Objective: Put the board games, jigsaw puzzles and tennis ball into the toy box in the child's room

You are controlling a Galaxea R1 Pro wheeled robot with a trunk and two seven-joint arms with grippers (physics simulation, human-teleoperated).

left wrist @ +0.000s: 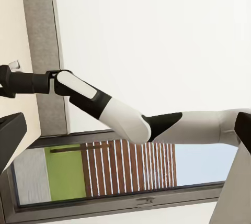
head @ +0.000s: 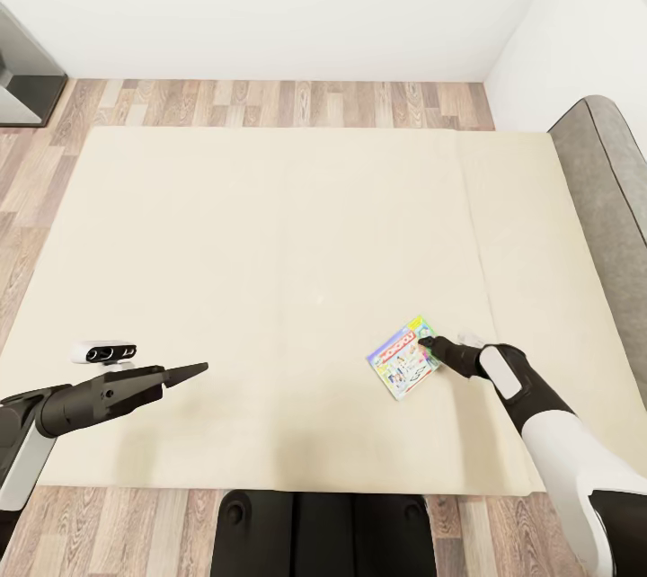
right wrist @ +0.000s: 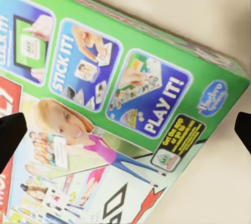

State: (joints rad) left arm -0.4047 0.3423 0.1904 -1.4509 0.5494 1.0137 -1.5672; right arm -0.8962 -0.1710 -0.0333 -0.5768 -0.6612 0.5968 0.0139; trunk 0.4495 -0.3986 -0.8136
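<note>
One board game [head: 402, 361], a thin printed box with a green border and a red banner, lies flat on the cream bed [head: 270, 244] near its front right. My right gripper [head: 431, 347] is at the box's right edge, low over it and open. In the right wrist view the box [right wrist: 120, 103] spans the space between the two black fingertips [right wrist: 10, 135], which stand wide apart. My left gripper [head: 193, 371] hovers over the bed's front left, open and holding nothing. The table, toy box, puzzles and tennis ball are out of view.
The grey padded headboard [head: 611, 173] rises along the bed's right side. Wood floor [head: 270, 102] runs behind the bed to a white wall. A dark piece of furniture [head: 22, 74] stands at the far left. My base [head: 323, 532] is against the bed's front edge.
</note>
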